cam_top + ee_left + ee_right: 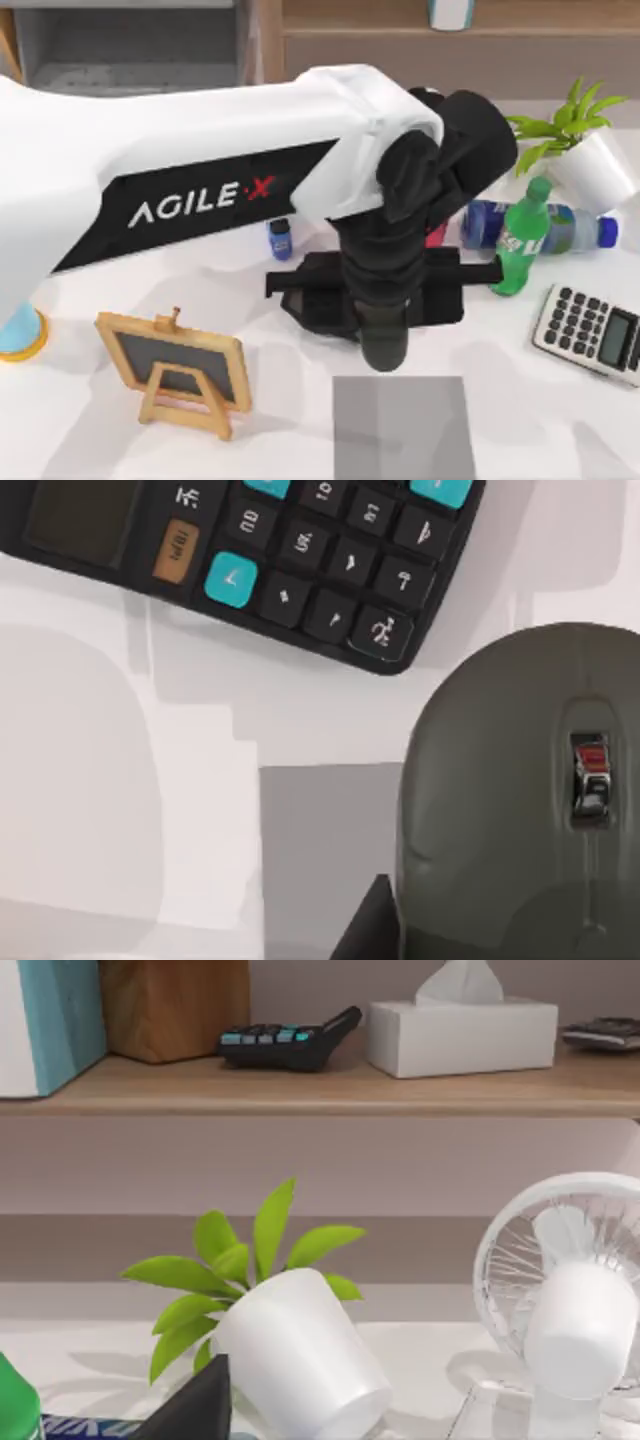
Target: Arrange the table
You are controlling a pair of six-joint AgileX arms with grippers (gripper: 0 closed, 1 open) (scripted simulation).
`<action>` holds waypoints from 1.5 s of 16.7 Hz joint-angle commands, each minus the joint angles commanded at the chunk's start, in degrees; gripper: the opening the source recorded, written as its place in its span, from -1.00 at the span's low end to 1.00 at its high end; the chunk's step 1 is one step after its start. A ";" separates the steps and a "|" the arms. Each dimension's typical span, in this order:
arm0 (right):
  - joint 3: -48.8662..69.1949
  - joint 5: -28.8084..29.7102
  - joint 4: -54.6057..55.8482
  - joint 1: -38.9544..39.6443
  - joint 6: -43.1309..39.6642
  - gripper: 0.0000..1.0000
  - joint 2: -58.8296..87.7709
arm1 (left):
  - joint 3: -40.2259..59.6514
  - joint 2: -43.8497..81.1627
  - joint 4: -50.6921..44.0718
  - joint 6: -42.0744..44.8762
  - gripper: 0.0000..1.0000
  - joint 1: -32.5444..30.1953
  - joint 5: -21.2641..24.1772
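Left hand [380,300]: closed on a dark grey mouse [384,345], gripped across its sides and held clear of the surface.

Directly under the hand: a grey mat [403,430] lying flat on the worktop [540,420], the broad white surface that runs beneath the hand and out past everything else in view.

Handling, our judgement: the worktop is rigid, smooth and likely slick. It is not something to grasp, and light items set on it may slide, so we would lower them gently. The mouse looks light, hard and rounded, so the flanks are the sensible hold.

Just beyond the mouse in the left wrist view: a black calculator [300,560].

Farther from the hand: a green bottle [522,238] standing, a blue bottle [545,228] on its side, and a tilted white plant pot [598,170].

Right hand [195,1405]: idle beside that pot. We cannot tell its state.

Farthest: a white fan [570,1300] and the wooden shelf [330,1085].
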 joint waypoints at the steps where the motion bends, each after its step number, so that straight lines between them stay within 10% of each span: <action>1: 0.00 0.00 0.00 0.00 0.00 1.00 0.00 | -1.47 1.07 0.85 -2.42 -1.00 -2.70 -0.48; 25: 0.00 0.00 0.00 0.00 0.00 1.00 0.00 | -0.58 2.73 13.01 -9.87 -1.00 -11.17 -6.94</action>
